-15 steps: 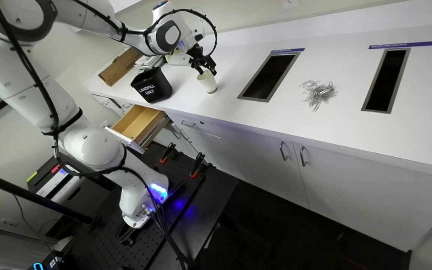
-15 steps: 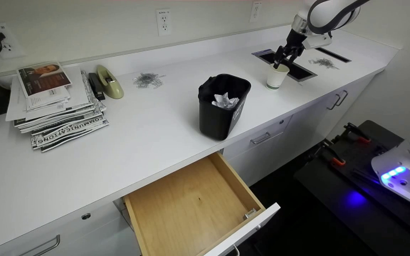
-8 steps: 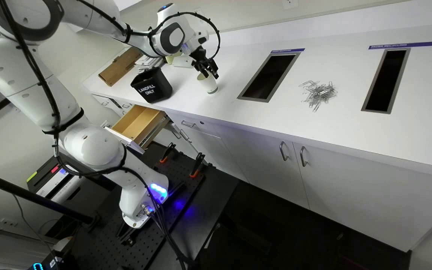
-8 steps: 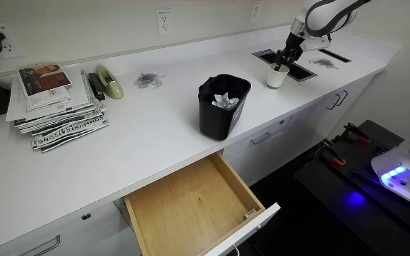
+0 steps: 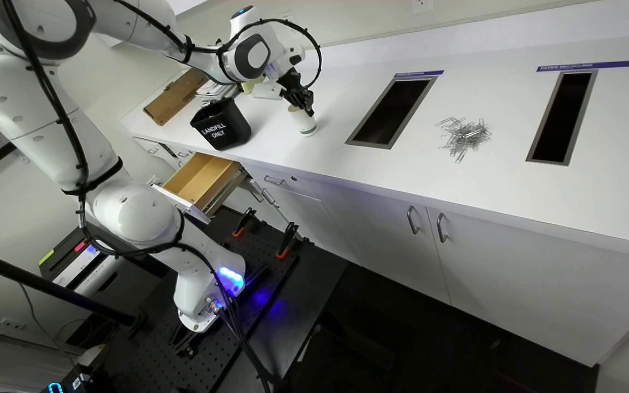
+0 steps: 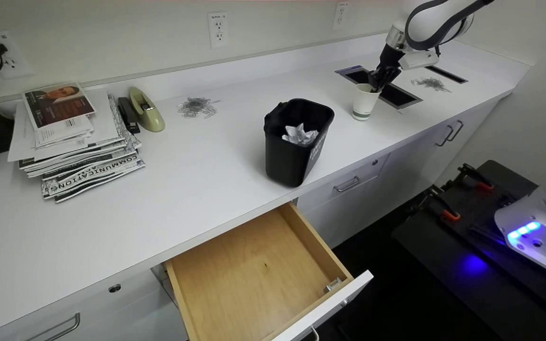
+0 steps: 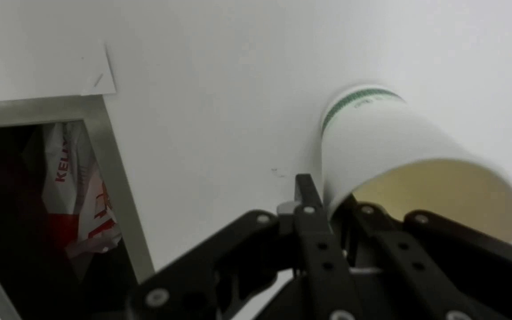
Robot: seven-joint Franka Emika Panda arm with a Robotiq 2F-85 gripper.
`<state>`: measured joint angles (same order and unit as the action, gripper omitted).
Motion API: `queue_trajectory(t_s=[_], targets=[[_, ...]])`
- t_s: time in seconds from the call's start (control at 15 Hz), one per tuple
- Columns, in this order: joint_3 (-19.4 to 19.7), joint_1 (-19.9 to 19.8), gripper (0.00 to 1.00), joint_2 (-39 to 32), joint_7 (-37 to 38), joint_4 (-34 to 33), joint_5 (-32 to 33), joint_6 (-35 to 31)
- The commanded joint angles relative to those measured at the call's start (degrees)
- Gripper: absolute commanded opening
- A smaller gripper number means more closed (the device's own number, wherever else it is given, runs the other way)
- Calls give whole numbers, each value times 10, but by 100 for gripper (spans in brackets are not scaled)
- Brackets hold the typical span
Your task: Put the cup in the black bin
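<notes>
The white paper cup [image 7: 385, 133], with a green band at its base, stands on the counter in both exterior views, a little to one side of the black bin [image 6: 286, 161]. My gripper [image 7: 328, 198] reaches down onto its rim and is shut on the cup wall. One finger lies outside the cup; the other goes inside, where its tip is hidden by the wall. In an exterior view the cup [image 6: 364, 103] has its base at the counter. Crumpled paper lies inside the bin, which reads "LANDFILL ONLY" in an exterior view.
A framed recycling slot [image 5: 393, 112] is cut into the counter beside the cup, and a farther slot [image 5: 563, 117] lies past a heap of paper clips [image 5: 464, 136]. Below the bin a wooden drawer [image 6: 259, 279] is pulled out. Magazines [image 6: 78, 147] and a tape dispenser [image 6: 146, 109] sit beyond the bin.
The gripper has come down slightly and its fingers have closed from wide apart onto the cup's wall. The cup has shifted very slightly toward the bin.
</notes>
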<state>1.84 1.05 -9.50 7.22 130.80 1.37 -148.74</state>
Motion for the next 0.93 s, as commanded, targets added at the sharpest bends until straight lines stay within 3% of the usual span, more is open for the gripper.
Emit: queue_trajectory(t_s=[0.0,0.27,0.53,0.67,0.87], targets=[[0,1,0,-1,16,-3,5,-6],[-2,5,1,47,4,13,20,23],[-7,9,1,137,-6,25,80,61],[-20,11,1,181,-49,21,59,98],[-27,37,1,231,-176,7,-41,158]])
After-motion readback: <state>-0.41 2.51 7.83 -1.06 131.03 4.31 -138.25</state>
